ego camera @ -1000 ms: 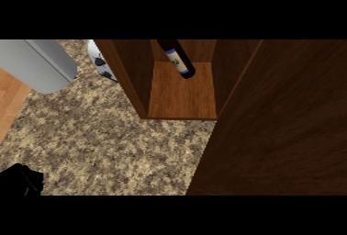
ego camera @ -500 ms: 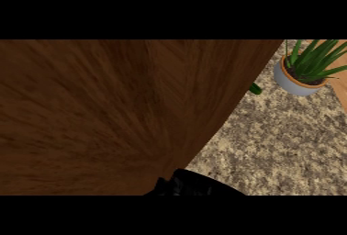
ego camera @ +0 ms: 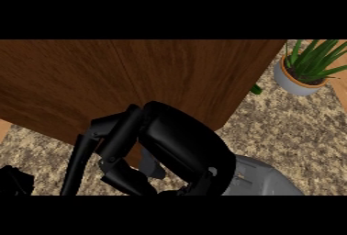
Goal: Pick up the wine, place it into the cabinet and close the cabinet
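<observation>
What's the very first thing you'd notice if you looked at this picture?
The big black robot hand fills the lower middle, its fingers curled in front of a wide brown wooden panel that covers the upper left. A green potted plant sits on the speckled counter at the upper right.

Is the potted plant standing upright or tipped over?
Upright: the potted plant stands on the counter with its leaves rising from the pot.
</observation>
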